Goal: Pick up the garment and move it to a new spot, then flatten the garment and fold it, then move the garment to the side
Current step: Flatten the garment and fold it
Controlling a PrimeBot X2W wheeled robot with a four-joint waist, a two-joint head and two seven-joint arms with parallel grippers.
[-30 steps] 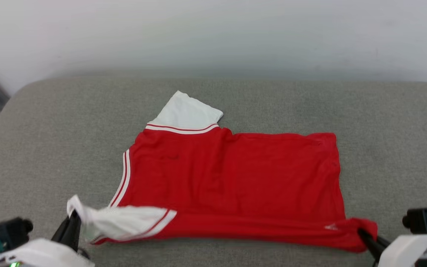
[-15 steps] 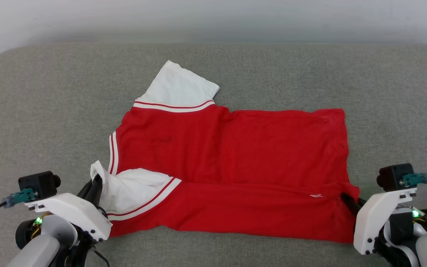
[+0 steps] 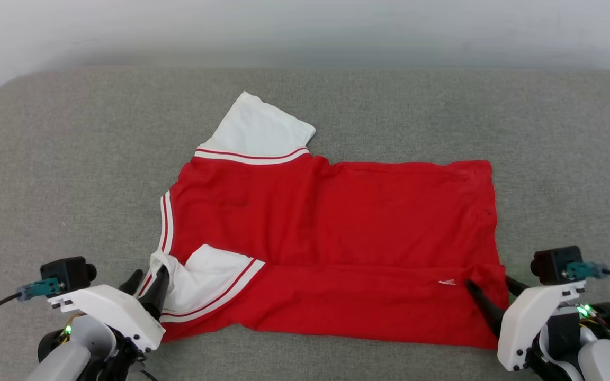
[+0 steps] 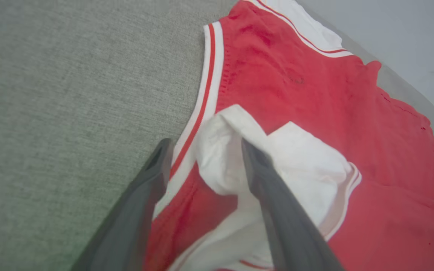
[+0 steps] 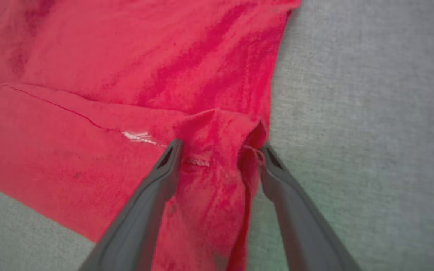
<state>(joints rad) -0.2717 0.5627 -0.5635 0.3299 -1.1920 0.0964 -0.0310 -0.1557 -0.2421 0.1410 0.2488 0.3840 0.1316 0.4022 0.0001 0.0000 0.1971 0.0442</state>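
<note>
Plainly spread, holding nothing — left gripper (image 3: pixel 149 274) straddles the garment's (image 3: pixel 337 222) sleeve edge, right gripper (image 3: pixel 489 283) its hem corner — cushion (image 3: pixel 72 159) all around.

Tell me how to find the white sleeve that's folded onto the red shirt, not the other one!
A red jersey lies spread on the grey cushion. Look at its near edge, beside the left gripper. That white sleeve is crumpled and folded over the red cloth, while the other sleeve lies flat on the grey at the far edge.

Low at front, left claw (image 3: pixel 149 274) parted, right claw (image 3: pixel 489 282) parted
</note>
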